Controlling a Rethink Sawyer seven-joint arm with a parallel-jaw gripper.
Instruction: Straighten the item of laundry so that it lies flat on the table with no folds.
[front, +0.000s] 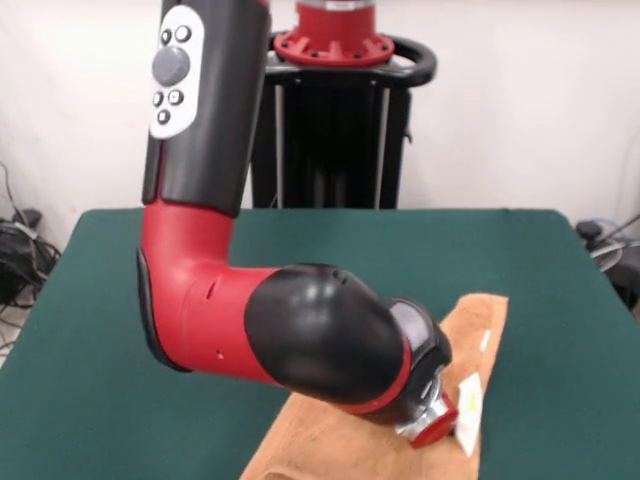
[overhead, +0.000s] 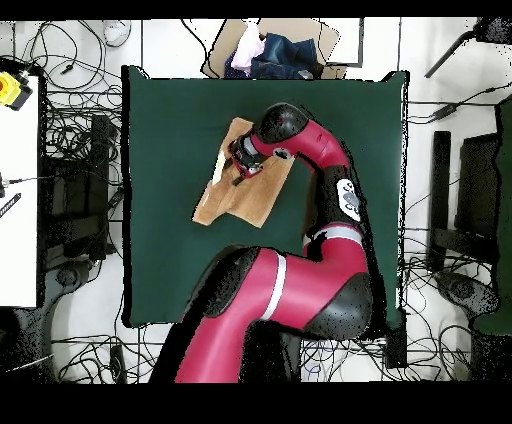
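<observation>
The orange-tan towel (front: 330, 440) lies on the dark green table (front: 100, 300), near the front edge and to the right in the front view. It runs as a slanted strip and looks folded over on itself. A white care tag (front: 468, 408) sticks up at its right edge. The gripper (front: 433, 427) is low over the towel next to the tag, mostly hidden behind the arm's black and red wrist. In the overhead view the towel (overhead: 225, 200) lies in the table's (overhead: 170, 120) upper middle, with the gripper (overhead: 241, 165) over its upper part.
The bent arm's elbow (front: 190, 300) hangs low over the table's middle. The pedestal (front: 335, 110) stands at the far side. Off the table are a cardboard box of clothes (overhead: 270, 50), a white side table (overhead: 18, 180) and floor cables (overhead: 75, 130).
</observation>
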